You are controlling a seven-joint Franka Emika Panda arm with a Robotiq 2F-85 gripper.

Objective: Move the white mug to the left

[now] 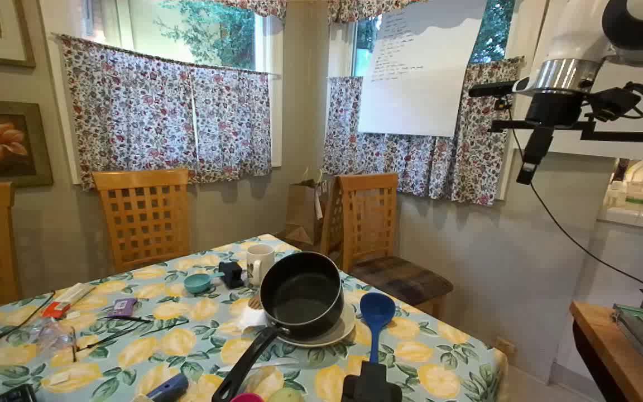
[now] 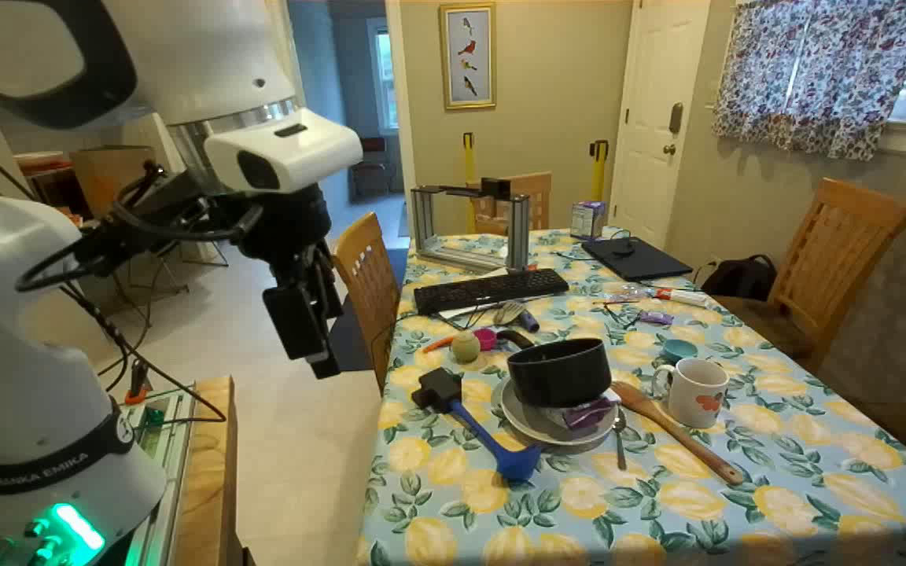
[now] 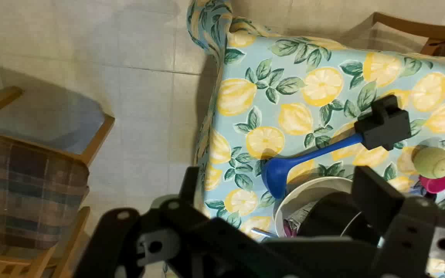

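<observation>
The white mug (image 1: 259, 264) stands upright on the lemon-print tablecloth, just behind the black pan in this exterior view. It also shows in an exterior view (image 2: 697, 395), with an orange print on its side and its handle towards the pan. The mug does not show in the wrist view. My gripper (image 3: 277, 181) is open and empty, its fingers wide apart in the wrist view. In both exterior views it hangs in the air beside the table, higher than the tabletop and well away from the mug.
A black pan (image 2: 560, 373) rests on a plate (image 2: 513, 410) between gripper and mug. A blue ladle (image 2: 500, 444), wooden spoon (image 2: 685, 436) and teal cup (image 2: 679, 350) lie nearby. A keyboard (image 2: 491, 291) and metal frame (image 2: 517, 236) are farther back. Chairs surround the table.
</observation>
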